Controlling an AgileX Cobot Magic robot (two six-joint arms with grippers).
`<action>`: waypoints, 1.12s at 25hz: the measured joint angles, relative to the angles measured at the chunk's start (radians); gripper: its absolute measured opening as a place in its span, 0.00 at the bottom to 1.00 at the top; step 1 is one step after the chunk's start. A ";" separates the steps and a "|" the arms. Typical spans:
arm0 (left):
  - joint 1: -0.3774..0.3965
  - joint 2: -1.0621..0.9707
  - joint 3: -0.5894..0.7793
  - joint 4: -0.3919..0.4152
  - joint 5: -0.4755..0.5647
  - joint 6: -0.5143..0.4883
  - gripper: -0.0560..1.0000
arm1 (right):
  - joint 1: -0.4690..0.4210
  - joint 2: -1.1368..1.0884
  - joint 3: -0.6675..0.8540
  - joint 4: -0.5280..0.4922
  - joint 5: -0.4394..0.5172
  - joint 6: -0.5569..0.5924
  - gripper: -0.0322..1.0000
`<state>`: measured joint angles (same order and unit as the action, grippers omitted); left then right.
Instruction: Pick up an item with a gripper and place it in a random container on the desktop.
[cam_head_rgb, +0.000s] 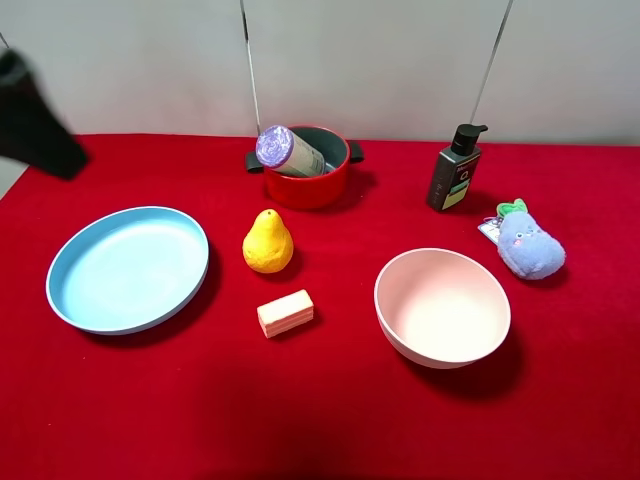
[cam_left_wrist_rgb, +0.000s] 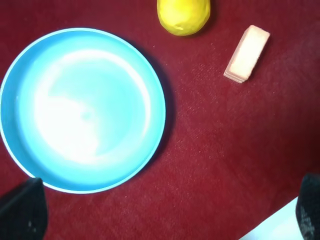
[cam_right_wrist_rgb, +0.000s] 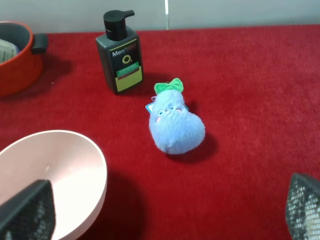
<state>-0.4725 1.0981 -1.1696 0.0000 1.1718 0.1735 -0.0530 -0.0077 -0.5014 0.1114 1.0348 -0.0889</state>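
Observation:
The white canister (cam_head_rgb: 292, 153) with its lilac top leans tilted inside the red pot (cam_head_rgb: 312, 187) at the back middle of the red desktop (cam_head_rgb: 330, 410), its top sticking out over the rim. The pot's edge (cam_right_wrist_rgb: 15, 67) and a bit of the canister (cam_right_wrist_rgb: 6, 49) show in the right wrist view. My left gripper (cam_left_wrist_rgb: 165, 215) is open and empty above the blue plate (cam_left_wrist_rgb: 82, 107); its arm (cam_head_rgb: 35, 120) shows at the far left. My right gripper (cam_right_wrist_rgb: 165, 210) is open and empty, near the pink bowl (cam_right_wrist_rgb: 50, 175); it is out of the exterior high view.
A blue plate (cam_head_rgb: 128, 267) lies at the left. A yellow pear (cam_head_rgb: 268, 243) and a beige block (cam_head_rgb: 286, 313) sit in the middle. A pink bowl (cam_head_rgb: 442, 306), a dark pump bottle (cam_head_rgb: 455, 172) and a blue plush toy (cam_head_rgb: 530, 243) stand at the right.

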 joint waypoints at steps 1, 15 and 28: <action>0.000 -0.039 0.017 0.000 0.000 0.000 1.00 | 0.000 0.000 0.000 0.000 0.000 0.000 0.70; 0.000 -0.598 0.253 0.000 0.001 0.068 1.00 | 0.000 0.000 0.000 0.000 0.000 0.000 0.70; 0.087 -0.918 0.500 -0.050 -0.001 0.052 1.00 | 0.000 0.000 0.000 0.000 0.000 0.000 0.70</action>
<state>-0.3860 0.1802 -0.6700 -0.0496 1.1705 0.2251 -0.0530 -0.0077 -0.5014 0.1114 1.0348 -0.0889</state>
